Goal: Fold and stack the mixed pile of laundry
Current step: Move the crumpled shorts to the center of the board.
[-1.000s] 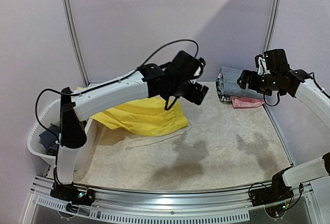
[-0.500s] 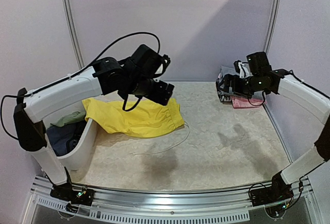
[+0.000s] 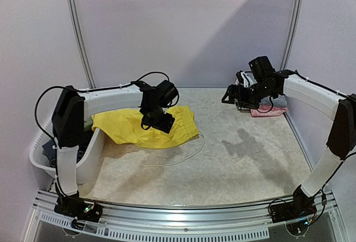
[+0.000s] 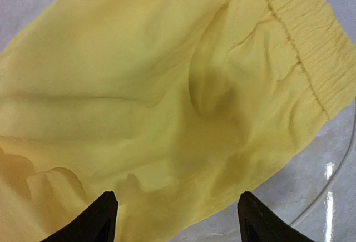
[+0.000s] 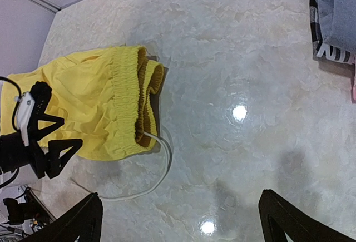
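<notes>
The bright yellow shorts [image 3: 130, 129] lie spread on the table, their left end draped over the white tub. Their elastic waistband [image 4: 300, 47] faces right, and a white drawstring [image 3: 178, 156] trails from it. My left gripper [image 3: 157, 122] hangs open just above the shorts. The yellow cloth [image 4: 156, 86] fills the left wrist view, with nothing between the fingertips [image 4: 105, 214]. My right gripper [image 3: 232, 96] is open and empty, in the air in front of the folded stack at the back right. The right wrist view shows the shorts [image 5: 100, 114] and the bare table.
The white tub [image 3: 36, 156] stands at the left table edge with dark garments inside. A folded stack with a grey piece [image 5: 336, 14] and a pink piece [image 3: 270, 112] sits at the back right corner. White walls enclose the back and sides.
My left arm has swung left and come down to just above the yellow shorts. My right gripper has moved left, away from the folded stack.
</notes>
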